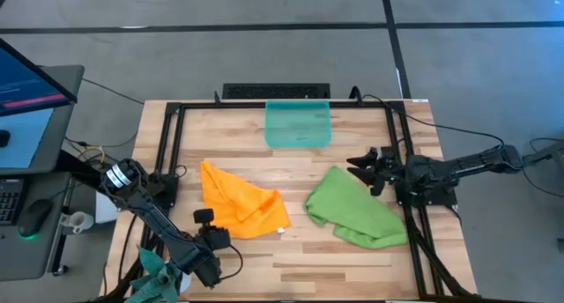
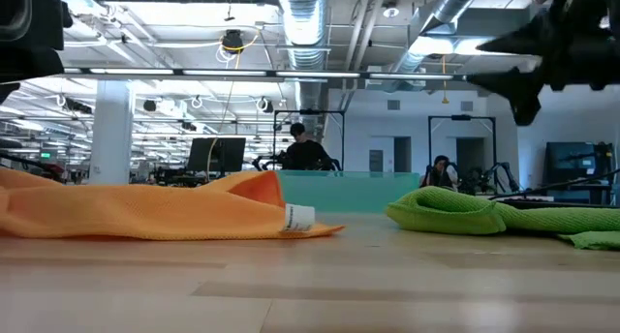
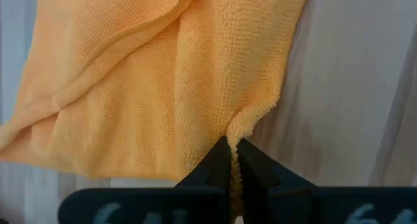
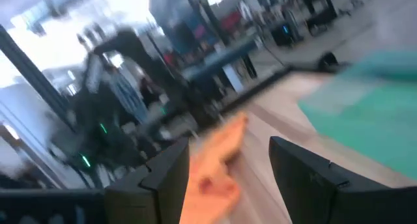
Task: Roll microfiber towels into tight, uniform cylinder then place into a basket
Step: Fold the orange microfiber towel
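A pale wooden worktop [image 1: 291,250] carries a black metal frame [image 1: 167,136] along its edges. Left of it stands a monitor [image 1: 26,96] above a keyboard [image 1: 11,197] and a mouse [image 1: 37,217] (lit green beneath). Two people [image 2: 308,151] sit far behind.

High view looks straight down on the whole table [image 1: 352,250]; low view peers level across it. Both catch the orange towel [image 1: 240,200], which the left wrist view crowds close.
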Controlling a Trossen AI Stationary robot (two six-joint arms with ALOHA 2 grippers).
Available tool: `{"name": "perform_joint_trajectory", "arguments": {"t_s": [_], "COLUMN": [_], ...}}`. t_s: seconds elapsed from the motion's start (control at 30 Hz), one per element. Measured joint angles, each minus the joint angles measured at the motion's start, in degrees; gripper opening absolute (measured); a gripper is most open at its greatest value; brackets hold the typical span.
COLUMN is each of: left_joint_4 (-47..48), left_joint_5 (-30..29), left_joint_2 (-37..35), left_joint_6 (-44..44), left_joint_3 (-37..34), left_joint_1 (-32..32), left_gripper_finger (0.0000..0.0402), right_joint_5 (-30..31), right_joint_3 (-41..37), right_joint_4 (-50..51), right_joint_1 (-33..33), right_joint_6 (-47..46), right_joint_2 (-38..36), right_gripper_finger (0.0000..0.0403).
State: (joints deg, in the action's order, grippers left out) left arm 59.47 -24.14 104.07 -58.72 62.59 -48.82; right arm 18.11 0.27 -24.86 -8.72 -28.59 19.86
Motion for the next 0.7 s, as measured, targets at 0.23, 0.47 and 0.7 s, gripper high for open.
{"name": "perform_joint_trajectory", "arguments": {"t_s": [0.23, 0.47, 0.7], "left_joint_4": [0.1, 0.0, -0.1], "left_joint_5": [-0.1, -0.1, -0.1], "left_joint_2": [0.0, -0.1, -0.1], "left_joint_6": [-0.4, -0.6, -2.1], "left_joint_3": [0.0, 0.0, 0.0], "left_joint_1": [0.0, 0.0, 0.0], "left_gripper_finger": [0.0000, 0.0000, 0.0000], "right_joint_5": [-1.7, -3.2, -3.2], "right_joint_3": [0.2, 6.2, 15.0], "right_joint_4": [-15.0, -14.8, -14.6], "right_joint_1": [0.1, -0.3, -7.5], "right_joint_6": [1.9, 2.4, 15.0], "right_joint_2": [0.0, 3.3, 17.8], "right_gripper_finger": [0.0232, 0.0232, 0.0232]}}
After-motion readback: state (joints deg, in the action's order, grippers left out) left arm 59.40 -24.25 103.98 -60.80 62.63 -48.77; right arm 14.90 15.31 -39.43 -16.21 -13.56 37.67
